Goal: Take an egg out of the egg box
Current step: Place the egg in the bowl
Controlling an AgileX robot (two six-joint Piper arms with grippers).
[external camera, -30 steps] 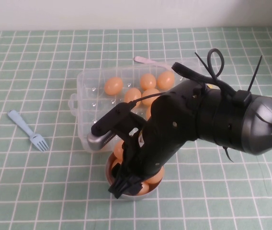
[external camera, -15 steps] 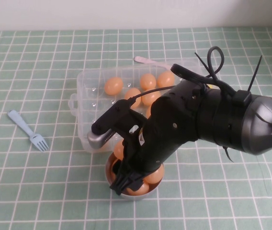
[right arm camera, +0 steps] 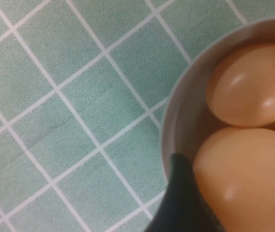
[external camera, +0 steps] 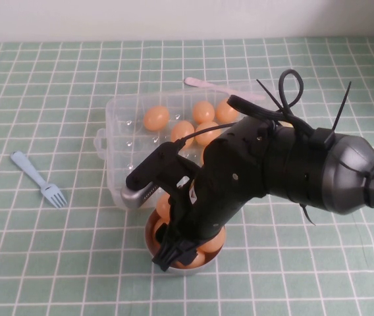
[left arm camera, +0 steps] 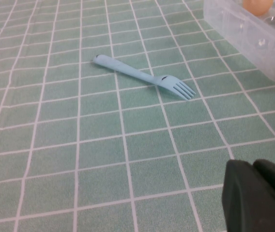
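The clear egg box (external camera: 118,125) stands mid-table with several orange-tan eggs (external camera: 155,118) in its cups; its corner shows in the left wrist view (left arm camera: 244,29). My right gripper (external camera: 174,253) hangs over the small grey bowl (external camera: 149,230) just in front of the box. In the right wrist view one dark finger (right arm camera: 181,193) presses against an egg (right arm camera: 244,179) inside the bowl's rim (right arm camera: 176,125), beside another egg (right arm camera: 249,87). The other finger is hidden. My left gripper (left arm camera: 256,193) is shut and empty, low over the cloth at the front left.
A light blue fork (external camera: 39,179) lies on the green checked cloth left of the box, also in the left wrist view (left arm camera: 147,77). A pink spoon (external camera: 207,84) lies behind the box. My right arm hides the box's right half.
The right arm has shifted slightly to the left over the bowl; the gripper stays at the bowl. The left arm has not moved.
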